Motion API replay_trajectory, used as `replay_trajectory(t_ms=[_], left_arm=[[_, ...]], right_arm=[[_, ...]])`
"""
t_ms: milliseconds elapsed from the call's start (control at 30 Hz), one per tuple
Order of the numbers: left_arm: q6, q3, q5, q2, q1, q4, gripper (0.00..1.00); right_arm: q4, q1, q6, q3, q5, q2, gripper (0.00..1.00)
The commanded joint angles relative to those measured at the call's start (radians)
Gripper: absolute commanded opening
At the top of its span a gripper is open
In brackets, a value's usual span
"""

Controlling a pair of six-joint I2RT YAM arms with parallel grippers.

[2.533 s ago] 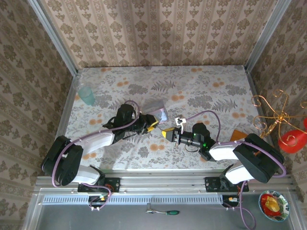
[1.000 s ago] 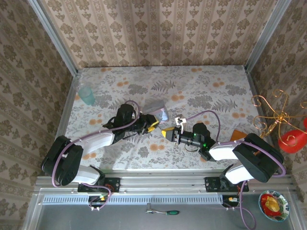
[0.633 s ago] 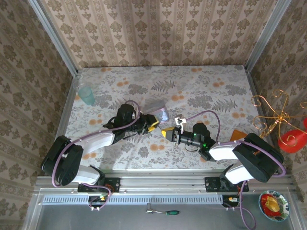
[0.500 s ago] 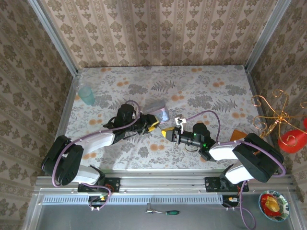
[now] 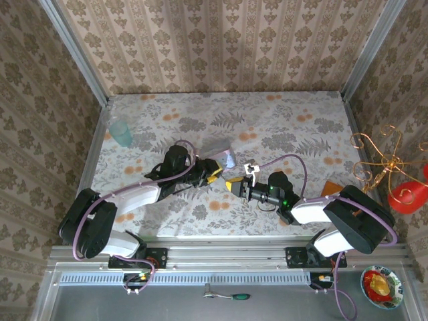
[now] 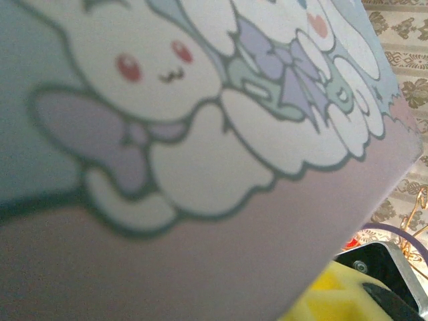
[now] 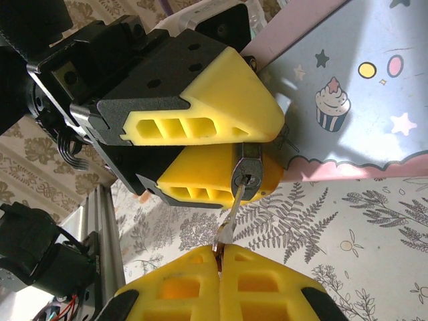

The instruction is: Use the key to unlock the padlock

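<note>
Pinching the key (image 7: 231,211) tight, right claw (image 7: 219,257), key tip at the padlock (image 7: 246,174) clamped in left claw (image 7: 266,150).

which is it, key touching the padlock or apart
Touching. The right wrist view shows the tip of the key inside the keyhole of the padlock.

Bright and even in top view, soft shadows; badly out of focus at left wrist; crisp, sunlit glare upper right at right wrist.
</note>
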Motion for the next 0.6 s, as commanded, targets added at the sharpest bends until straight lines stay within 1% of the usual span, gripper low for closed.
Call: replay_trajectory(t_ms=[0,133,233,333,567], left_arm=[[0.013,0.027,0.073,0.001,-0.032,0.09,0.21],[0.014,0.028,0.073,0.005,-0.032,0.087,0.21],[0.01,0.023,0.073,0.005,-0.033,0.088,0.21],[0.008,0.024,0.072,0.008,-0.035,0.09,0.21],[0.01,0.037,0.073,0.01,-0.037,0.085,0.21]], right_arm=[[0.011,-0.005,-0.051,0.03,0.068,0.009,0.0],[-0.006,-0.017,-0.064,0.05,0.059,0.006,0.0],[-0.077,-0.042,-0.067,0.08,0.051,0.001,0.0],[-0.131,-0.042,-0.08,0.115,0.039,0.009,0.0],[-0.134,-0.045,-0.095,0.121,0.058,0.011,0.0]])
